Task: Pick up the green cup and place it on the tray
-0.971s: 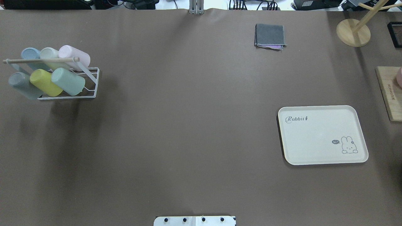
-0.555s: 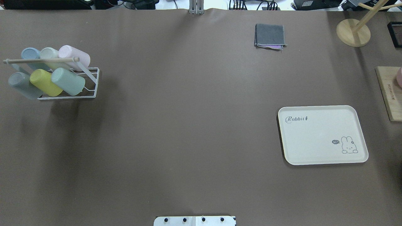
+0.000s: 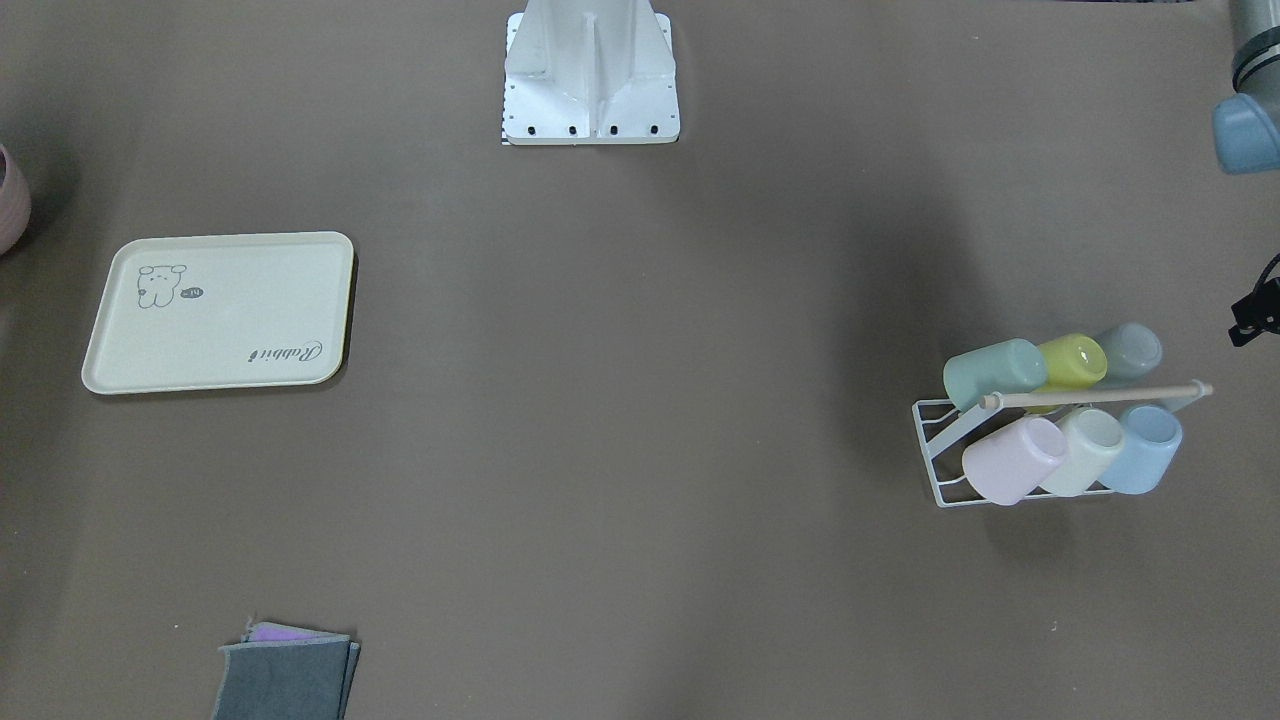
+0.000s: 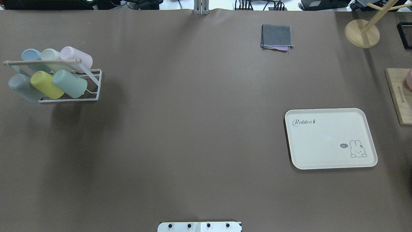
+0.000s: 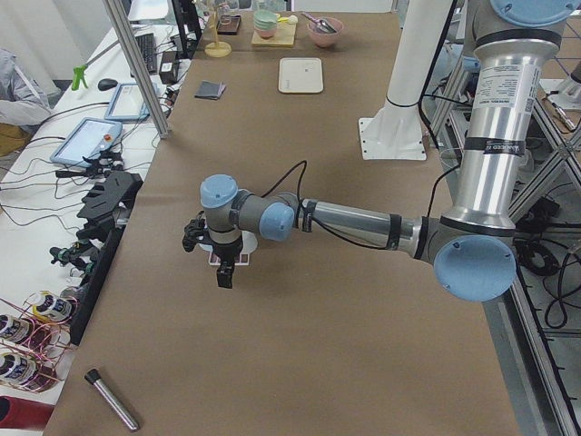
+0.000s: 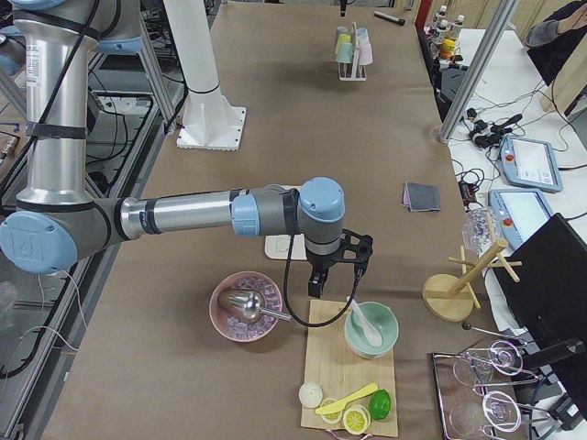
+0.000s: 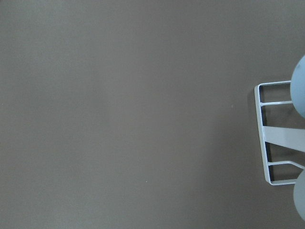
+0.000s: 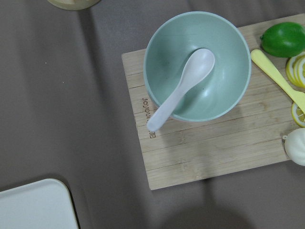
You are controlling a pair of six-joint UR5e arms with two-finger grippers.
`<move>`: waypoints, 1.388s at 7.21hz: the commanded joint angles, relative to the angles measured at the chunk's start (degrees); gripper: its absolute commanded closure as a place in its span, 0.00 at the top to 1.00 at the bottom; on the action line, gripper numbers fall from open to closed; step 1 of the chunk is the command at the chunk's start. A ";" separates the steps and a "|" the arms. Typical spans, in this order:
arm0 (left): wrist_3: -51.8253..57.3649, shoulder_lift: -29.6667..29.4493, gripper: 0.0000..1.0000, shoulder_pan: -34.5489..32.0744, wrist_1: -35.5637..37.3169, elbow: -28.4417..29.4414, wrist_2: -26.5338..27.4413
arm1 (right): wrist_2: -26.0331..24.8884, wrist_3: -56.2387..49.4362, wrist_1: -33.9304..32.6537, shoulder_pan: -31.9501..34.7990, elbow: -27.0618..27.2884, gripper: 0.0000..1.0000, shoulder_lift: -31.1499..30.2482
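The green cup (image 4: pixel 69 83) lies tilted in a white wire rack (image 4: pixel 94 96) at the table's left, beside a yellow-green cup (image 4: pixel 46 84); it also shows in the front-facing view (image 3: pixel 993 370). The cream tray (image 4: pixel 331 138) lies bare at the right; its corner shows in the right wrist view (image 8: pixel 33 205). My left gripper (image 5: pixel 222 268) hangs above the table just beside the rack; whether it is open I cannot tell. My right gripper (image 6: pixel 335 275) hovers past the tray, over a wooden board; I cannot tell its state either. No fingers show in the wrist views.
The rack holds several other pastel cups under a wooden rod (image 4: pixel 42 62). A folded grey cloth (image 4: pixel 276 37) and a wooden stand (image 4: pixel 362 33) are at the back right. A wooden board (image 8: pixel 200 152) with a mint bowl (image 8: pixel 224 90) and spoon lies right of the tray.
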 commanded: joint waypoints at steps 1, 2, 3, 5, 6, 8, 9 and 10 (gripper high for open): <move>0.08 -0.06 0.99 0.64 0.21 -2.30 -0.56 | -0.03 0.00 0.01 0.07 0.19 1.00 -0.04; -0.18 0.20 0.99 0.81 0.47 -5.70 -0.21 | -0.03 0.00 0.01 0.07 0.28 1.00 -0.04; -0.19 0.38 0.99 1.16 2.04 -9.13 -0.21 | -0.12 0.09 0.01 -0.02 0.28 1.00 -0.12; 0.69 0.38 0.99 2.84 8.88 -15.81 0.14 | 0.06 -0.26 0.01 0.07 0.37 1.00 -0.12; 0.69 0.12 0.99 4.49 9.35 -18.80 0.23 | -0.03 0.00 0.01 -0.10 -0.15 1.00 -0.04; 0.78 0.11 0.99 10.11 5.95 -22.51 1.46 | 0.41 0.09 -0.08 -0.19 -0.42 1.00 -0.65; 2.00 -0.41 0.99 15.18 2.36 -22.87 1.72 | 0.24 0.00 0.62 -0.37 -0.16 1.00 -0.30; 4.19 -0.50 0.99 16.45 -0.20 -23.92 5.81 | 0.41 0.18 1.32 -1.50 0.28 1.00 -0.21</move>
